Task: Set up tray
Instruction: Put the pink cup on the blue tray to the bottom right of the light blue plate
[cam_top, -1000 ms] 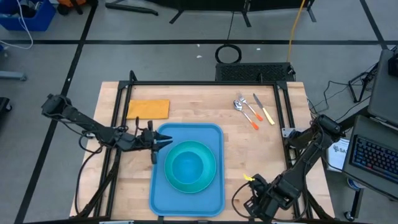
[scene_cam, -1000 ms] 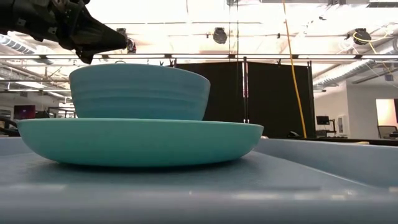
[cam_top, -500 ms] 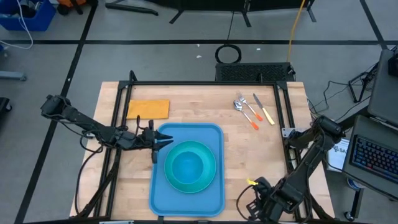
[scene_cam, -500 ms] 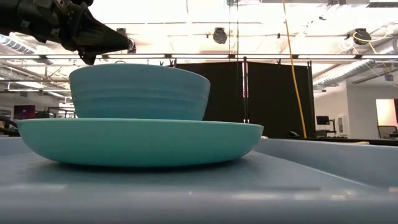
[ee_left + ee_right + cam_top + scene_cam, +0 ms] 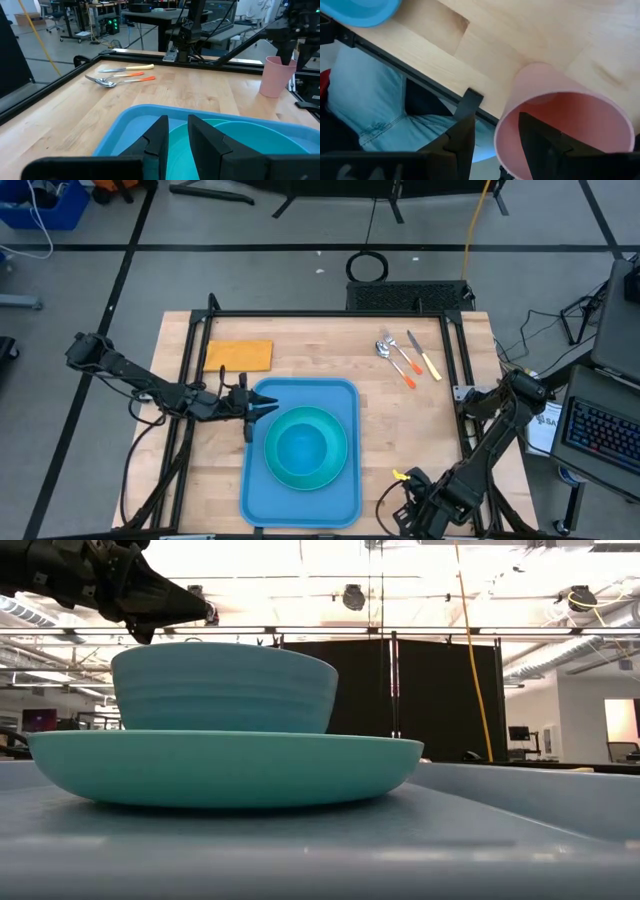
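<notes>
The light-blue tray (image 5: 300, 480) lies at the table's middle near side. A turquoise plate (image 5: 220, 765) rests on its floor, and a turquoise bowl (image 5: 225, 688) stands on the plate. My left gripper (image 5: 268, 406) hovers over the tray's far left corner (image 5: 125, 125), level, its fingers a narrow gap apart with nothing between them. A pink cup (image 5: 276, 76) stands upright on the wood at the near right. My right gripper (image 5: 495, 120) points down over the cup and is open. One finger (image 5: 540, 142) is over the cup's mouth, the other (image 5: 460, 140) outside its wall.
An orange napkin (image 5: 238, 355) lies at the far left. A spoon, fork and knife (image 5: 405, 358) lie at the far right. A black frame rail (image 5: 330, 313) runs around the table. A person's leg in jeans (image 5: 370, 100) is beside the near edge, by the cup.
</notes>
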Robot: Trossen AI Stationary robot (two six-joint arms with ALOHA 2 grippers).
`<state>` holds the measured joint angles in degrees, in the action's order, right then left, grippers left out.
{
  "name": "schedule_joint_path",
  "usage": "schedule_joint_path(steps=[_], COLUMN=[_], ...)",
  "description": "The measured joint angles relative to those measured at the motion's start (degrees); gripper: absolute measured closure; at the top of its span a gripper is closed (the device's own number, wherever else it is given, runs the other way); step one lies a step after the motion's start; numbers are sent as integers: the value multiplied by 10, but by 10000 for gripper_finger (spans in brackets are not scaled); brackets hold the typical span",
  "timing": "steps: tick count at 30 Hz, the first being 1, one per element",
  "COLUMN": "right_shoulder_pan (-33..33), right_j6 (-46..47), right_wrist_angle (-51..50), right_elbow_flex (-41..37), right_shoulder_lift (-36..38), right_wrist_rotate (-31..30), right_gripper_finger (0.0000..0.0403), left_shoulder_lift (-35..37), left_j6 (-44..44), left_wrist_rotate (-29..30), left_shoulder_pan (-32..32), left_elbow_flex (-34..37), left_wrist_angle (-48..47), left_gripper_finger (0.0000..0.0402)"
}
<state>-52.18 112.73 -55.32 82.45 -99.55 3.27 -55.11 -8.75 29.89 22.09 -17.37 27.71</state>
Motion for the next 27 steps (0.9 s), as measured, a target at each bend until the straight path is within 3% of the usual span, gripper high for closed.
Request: schedule_joint_path(steps=[5, 13, 27], right_shoulder_pan=[4, 9, 32], right_j6=[-8, -38, -109], right_wrist_angle=[52, 65, 23], right_elbow_flex=[-38, -50, -50], right_shoulder_lift=[0, 2, 13], right_wrist_rotate=[33, 68, 59], right_gripper_finger=[296, 393, 402], left_shoulder_lift=[0, 0, 0], left_j6=[0, 0, 11], left_wrist_rotate=[0, 0, 0], left_shoulder_pan=[0, 0, 0], left_elbow_flex=[0, 0, 0], left_wrist_angle=[0, 0, 0], left_gripper_finger=[325, 325, 325])
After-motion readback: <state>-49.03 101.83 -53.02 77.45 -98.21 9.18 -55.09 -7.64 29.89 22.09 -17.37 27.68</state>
